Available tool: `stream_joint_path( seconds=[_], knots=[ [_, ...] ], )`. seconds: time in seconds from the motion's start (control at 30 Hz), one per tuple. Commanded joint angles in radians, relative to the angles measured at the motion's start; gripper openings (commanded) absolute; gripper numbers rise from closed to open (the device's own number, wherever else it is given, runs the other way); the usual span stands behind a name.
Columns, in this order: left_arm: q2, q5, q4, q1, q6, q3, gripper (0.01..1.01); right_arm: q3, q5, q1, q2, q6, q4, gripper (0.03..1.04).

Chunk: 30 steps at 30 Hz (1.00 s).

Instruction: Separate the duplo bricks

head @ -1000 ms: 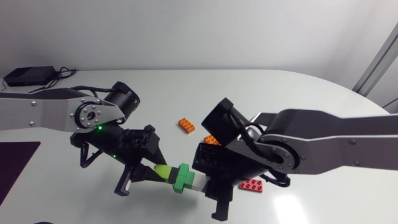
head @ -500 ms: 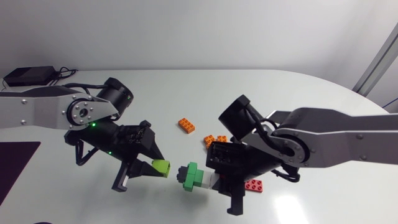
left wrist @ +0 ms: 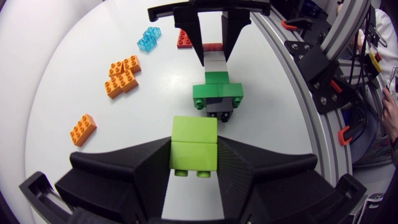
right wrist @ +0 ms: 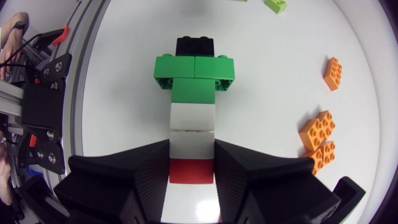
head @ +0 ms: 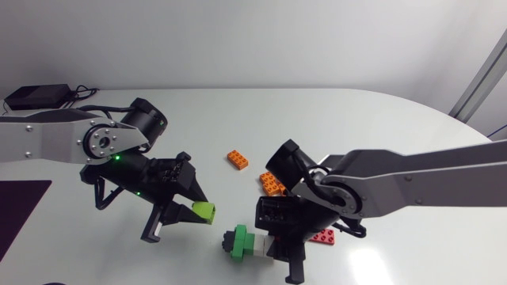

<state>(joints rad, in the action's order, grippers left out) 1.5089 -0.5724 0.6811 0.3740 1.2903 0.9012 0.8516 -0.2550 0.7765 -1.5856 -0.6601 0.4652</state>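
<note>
Left gripper [left wrist: 194, 152] first: the jaws are closed part-way on two joined lime bricks [left wrist: 194, 134], which are pinched from both sides with their studs pointing back at the camera. Right gripper [right wrist: 191, 155]: its jaws are clamped on the red-and-white base of the stack [right wrist: 193, 93]. Outward from there run a green brick, a wide green pair across it and a black brick [right wrist: 194, 45] at the far tip.

In the head view the lime bricks are seen at 10 o'clock of the stack, apart from it with a clear gap between. Whether the stack rests on the table [head: 356, 127] cannot be told. Loose bricks are spread around — an orange one [head: 238, 159] at 12 o'clock of the stack, an orange cluster [head: 272, 183] at 1 o'clock and a red one [head: 321, 235] at 3 o'clock.

Two bricks, still joined to each other, are judged to be off, with seven still joined in the stack. Next, the lime bricks would have to be set down on bare table and released. The black tip would then be taken squarely from two sides while the base is held firm — a peel is likely needed, not a straight pull.
</note>
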Motion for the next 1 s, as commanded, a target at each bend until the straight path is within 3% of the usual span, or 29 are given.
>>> stream_joint_path(
  seconds=[0.0,0.03,0.13,0.4,0.63,0.8,0.97],
  knots=[
    [-0.010,-0.006,0.011,0.000,0.015,-0.012,0.290,-0.019,-0.006,0.015,-0.028,-0.021,-0.003,0.50],
    [-0.010,-0.006,0.011,0.002,0.014,-0.010,0.290,-0.020,-0.007,0.017,-0.030,-0.021,-0.003,0.58],
    [-0.010,-0.006,0.009,0.011,0.012,-0.008,0.290,-0.025,-0.007,0.021,-0.037,-0.019,-0.008,0.61],
    [-0.064,-0.006,-0.058,0.036,-0.046,-0.044,0.290,-0.009,-0.033,0.009,-0.005,0.013,0.007,0.91],
    [-0.161,-0.003,-0.284,0.068,-0.184,-0.114,0.292,0.138,-0.253,-0.146,0.033,0.083,0.112,0.91],
    [-0.202,0.011,-0.480,0.106,-0.309,-0.173,0.293,0.260,-0.524,-0.278,-0.037,0.174,0.168,0.91],
    [-0.230,0.108,-0.692,0.169,-0.390,-0.254,0.293,0.349,-0.682,-0.318,-0.123,0.203,0.227,0.90]
  ],
)
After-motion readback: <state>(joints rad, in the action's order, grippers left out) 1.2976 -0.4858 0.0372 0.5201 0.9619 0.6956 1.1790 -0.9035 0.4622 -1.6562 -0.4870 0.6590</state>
